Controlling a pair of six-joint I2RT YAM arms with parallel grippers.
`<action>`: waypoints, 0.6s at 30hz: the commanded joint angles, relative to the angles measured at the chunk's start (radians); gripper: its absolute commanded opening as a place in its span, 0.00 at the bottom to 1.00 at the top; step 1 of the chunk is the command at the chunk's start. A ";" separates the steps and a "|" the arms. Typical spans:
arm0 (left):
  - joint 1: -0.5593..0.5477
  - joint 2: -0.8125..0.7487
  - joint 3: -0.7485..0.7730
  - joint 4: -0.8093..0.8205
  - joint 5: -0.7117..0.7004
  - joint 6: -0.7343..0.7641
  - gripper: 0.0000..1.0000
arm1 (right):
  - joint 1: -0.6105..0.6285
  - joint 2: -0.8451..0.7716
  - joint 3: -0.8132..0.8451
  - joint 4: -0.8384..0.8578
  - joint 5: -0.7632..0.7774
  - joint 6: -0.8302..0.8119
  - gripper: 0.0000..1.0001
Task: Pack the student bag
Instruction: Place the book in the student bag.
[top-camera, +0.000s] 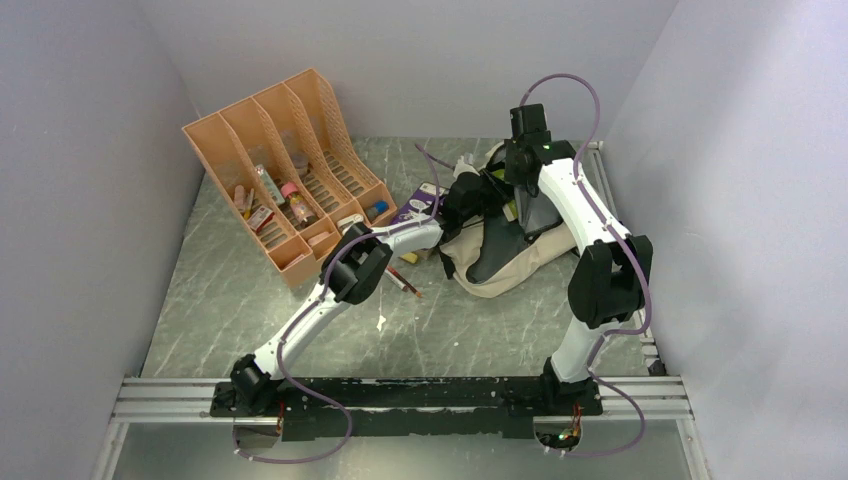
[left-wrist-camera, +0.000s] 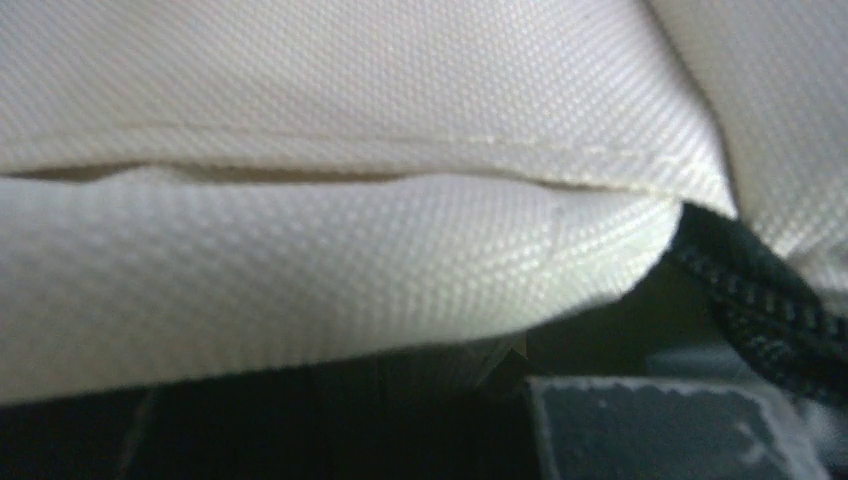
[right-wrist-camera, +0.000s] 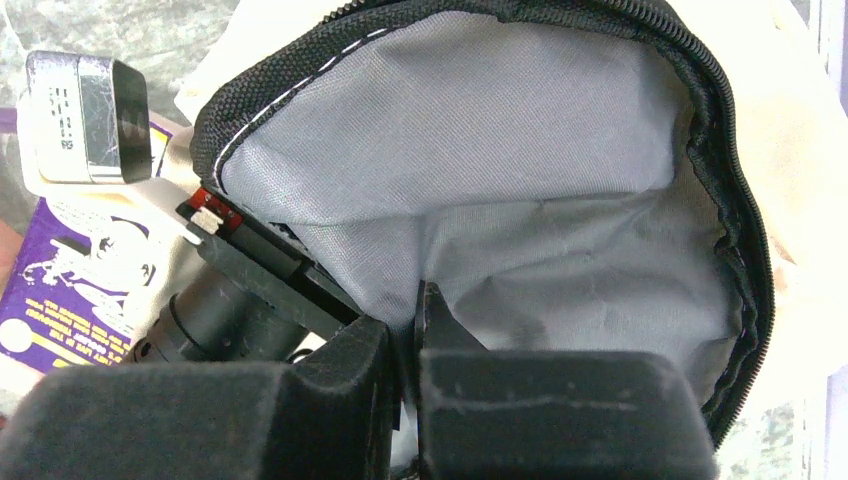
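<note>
Grey lining of the student bag (right-wrist-camera: 520, 220) fills the middle of the right wrist view, its mouth wide. At bottom centre the right gripper (right-wrist-camera: 408, 335) looks clenched on a fold of it. If that pinch slips, the mouth would likely sag shut. At middle left the left gripper (top-camera: 458, 203) meets the cream rim; it is opening, though cloth smothers its camera. Beyond it, a purple book (right-wrist-camera: 60, 290) is cut off at the left edge.
</note>
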 joint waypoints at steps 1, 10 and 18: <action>-0.012 -0.010 0.039 0.071 0.003 0.003 0.36 | 0.022 -0.054 -0.006 0.078 -0.025 0.041 0.00; -0.007 -0.194 -0.208 0.103 0.138 0.077 0.96 | 0.005 -0.050 -0.050 0.114 0.117 0.008 0.00; 0.025 -0.552 -0.658 0.206 0.141 0.117 0.97 | -0.046 -0.030 -0.099 0.171 0.237 -0.035 0.03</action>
